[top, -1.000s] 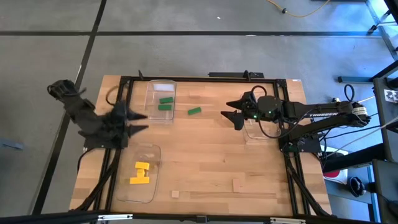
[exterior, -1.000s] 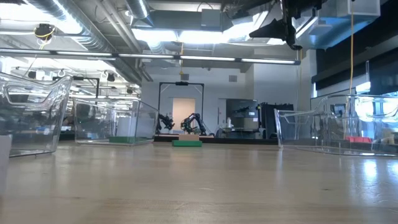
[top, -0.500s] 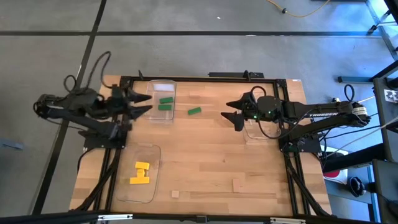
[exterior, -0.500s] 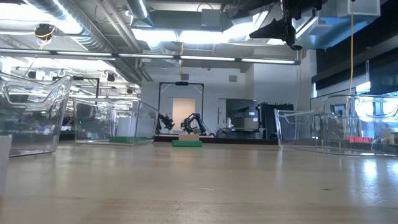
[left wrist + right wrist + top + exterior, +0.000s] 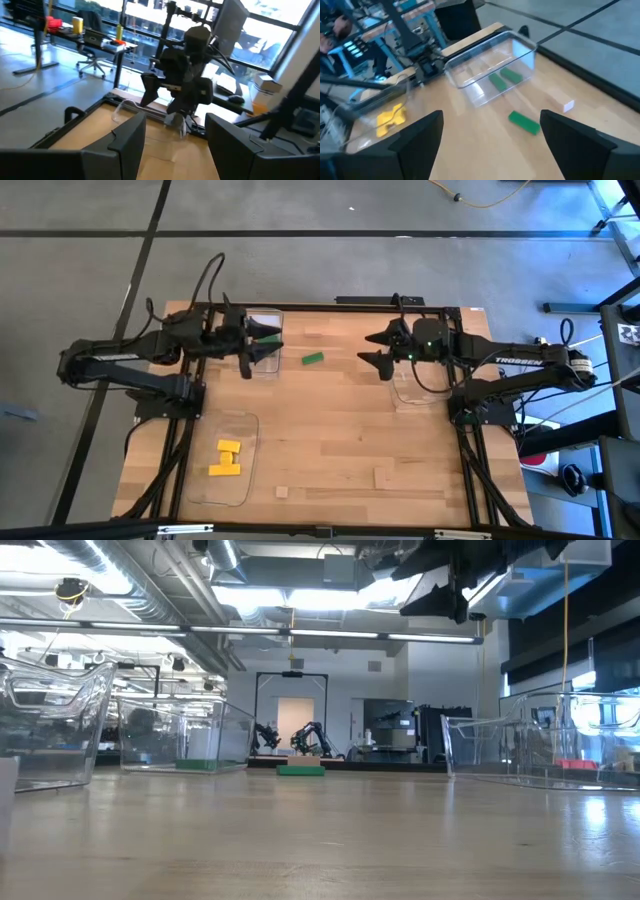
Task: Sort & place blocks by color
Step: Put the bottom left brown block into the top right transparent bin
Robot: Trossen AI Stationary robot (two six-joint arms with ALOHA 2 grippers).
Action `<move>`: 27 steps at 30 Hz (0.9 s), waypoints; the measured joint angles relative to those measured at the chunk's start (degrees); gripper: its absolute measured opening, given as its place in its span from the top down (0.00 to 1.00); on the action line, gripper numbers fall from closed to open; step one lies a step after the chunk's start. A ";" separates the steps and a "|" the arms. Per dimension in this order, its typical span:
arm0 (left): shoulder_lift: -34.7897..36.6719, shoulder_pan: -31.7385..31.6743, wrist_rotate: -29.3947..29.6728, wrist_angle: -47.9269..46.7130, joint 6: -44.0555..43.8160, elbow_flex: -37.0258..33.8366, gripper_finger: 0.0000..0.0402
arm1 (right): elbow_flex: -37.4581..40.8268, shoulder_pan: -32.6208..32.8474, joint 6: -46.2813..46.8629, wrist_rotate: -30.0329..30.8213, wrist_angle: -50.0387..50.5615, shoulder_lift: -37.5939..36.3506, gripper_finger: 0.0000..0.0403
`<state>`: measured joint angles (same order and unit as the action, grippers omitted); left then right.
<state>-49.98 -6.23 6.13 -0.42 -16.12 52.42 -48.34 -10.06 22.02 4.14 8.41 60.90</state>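
The sorting is judged to be partly done. Two green blocks (image 5: 503,79) are already laid in the far clear tray (image 5: 520,47), and the yellow blocks (image 5: 226,459) are gathered in the near tray (image 5: 248,430) on the left side. One green block (image 5: 313,359) is still left on the bare table (image 5: 340,430), just beside the far tray. Small tan cubes (image 5: 383,477) are also seen loose on the wood near the front edge, so they are not yet sorted; a third tray (image 5: 400,395) under the right arm seems empty, but this cannot be told surely.

The left gripper (image 5: 265,343) is held above the far tray with the jaws spread and nothing between them. The right gripper (image 5: 375,352) is held over the table middle, near the loose green block, jaws spread wide and empty.
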 joint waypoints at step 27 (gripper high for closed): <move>-10.10 -0.59 -11.72 -2.76 0.73 0.02 0.52 | 0.00 -1.52 2.97 -2.73 -2.12 0.00 0.17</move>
<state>-60.07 -6.82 -5.59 -3.19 -15.40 52.45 -48.34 -11.57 24.99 1.41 6.28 60.90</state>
